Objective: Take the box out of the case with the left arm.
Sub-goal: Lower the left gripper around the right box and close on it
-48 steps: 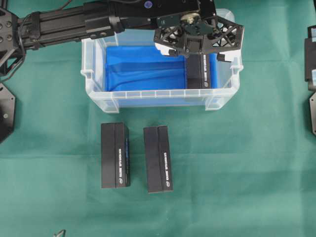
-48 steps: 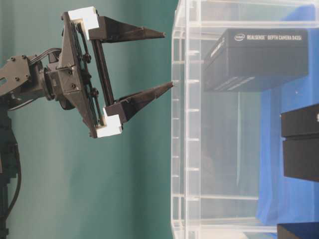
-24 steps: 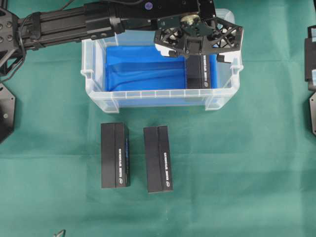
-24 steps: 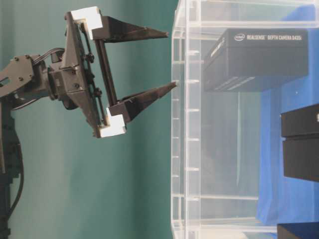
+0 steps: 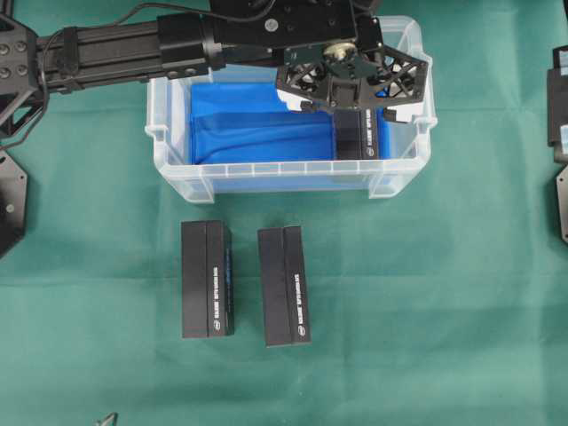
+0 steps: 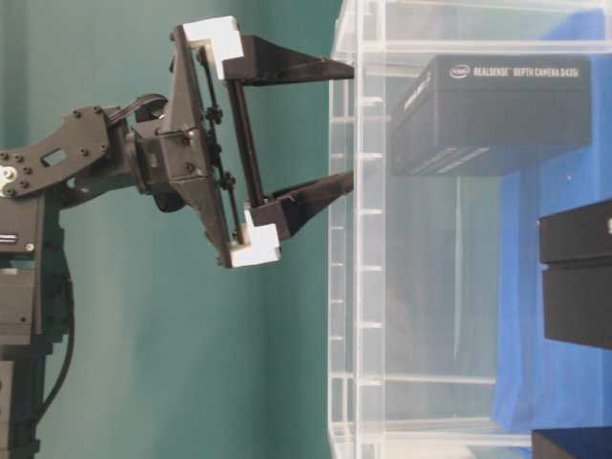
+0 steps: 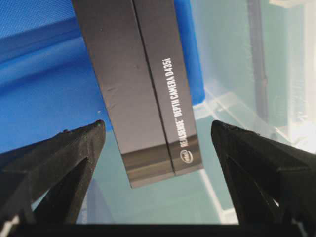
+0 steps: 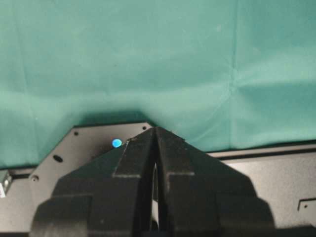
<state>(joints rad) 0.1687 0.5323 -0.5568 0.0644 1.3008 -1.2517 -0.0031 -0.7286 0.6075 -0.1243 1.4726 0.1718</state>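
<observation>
Black box [image 7: 143,94] reading "REALSENSE DEPTH CAMERA D435i", left end effector [image 7: 158,143] spread apart above it

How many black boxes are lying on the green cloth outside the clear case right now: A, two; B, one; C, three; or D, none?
A: the overhead view shows one black box and a second box side by side on the green cloth in front of the case.
</observation>
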